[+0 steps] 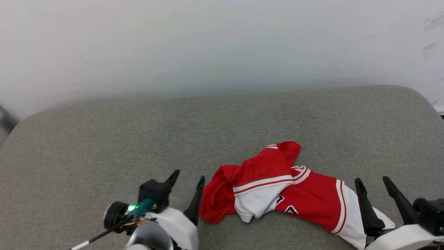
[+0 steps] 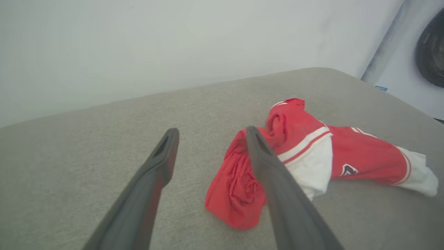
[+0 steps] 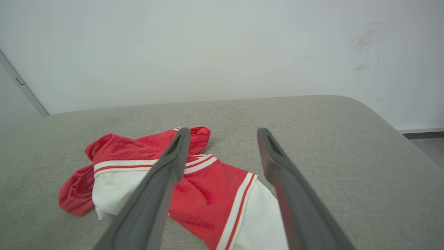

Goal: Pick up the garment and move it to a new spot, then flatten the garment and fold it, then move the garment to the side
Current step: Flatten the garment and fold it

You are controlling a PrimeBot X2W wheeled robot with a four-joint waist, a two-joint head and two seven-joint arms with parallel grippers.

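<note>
The garment (image 1: 277, 187), a red T-shirt with white sleeves and striped trim, lies crumpled on the grey cushioned surface (image 1: 104, 139), right of centre near the front. My left gripper (image 1: 189, 177) stands open just left of its red bunched end, holding nothing. My right gripper (image 1: 373, 180) is open above the white sleeve at the garment's right end, also empty. In the left wrist view the garment (image 2: 360, 158) lies right of the open left gripper (image 2: 210, 133). In the right wrist view the garment (image 3: 208, 187) spreads under and left of the open right gripper (image 3: 223, 133).
A pale wall (image 1: 222, 45) rises behind the grey surface. The surface has rounded far corners (image 1: 412, 92). A dark round object (image 2: 432, 48) shows beyond the surface's corner in the left wrist view. Bare grey surface stretches left and behind the garment.
</note>
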